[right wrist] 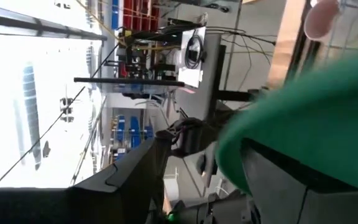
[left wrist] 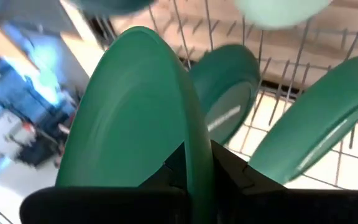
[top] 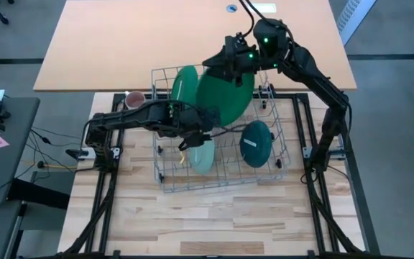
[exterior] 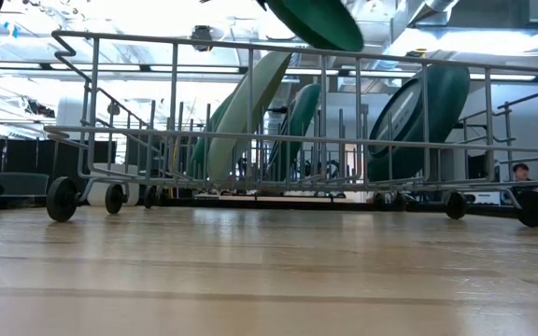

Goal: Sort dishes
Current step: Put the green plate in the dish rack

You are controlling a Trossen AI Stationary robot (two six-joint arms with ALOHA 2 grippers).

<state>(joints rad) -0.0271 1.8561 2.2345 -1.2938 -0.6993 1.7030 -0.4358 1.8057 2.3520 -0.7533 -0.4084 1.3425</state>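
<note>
The left gripper point(left wrist: 194, 171) is clamped on the rim of a large dark green plate point(left wrist: 135, 106) held up above the wire rack point(top: 165, 180). Beyond it, the right gripper point(top: 225, 68) is part open at the rim of the same plate. No writing is legible.

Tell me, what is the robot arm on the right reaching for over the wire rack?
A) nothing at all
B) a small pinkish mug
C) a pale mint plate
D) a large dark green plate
D: the right gripper is part open at the rim of a large dark green plate lifted above the wire rack, while the mug sits outside the rack and the pale mint plate stands in it.
</note>
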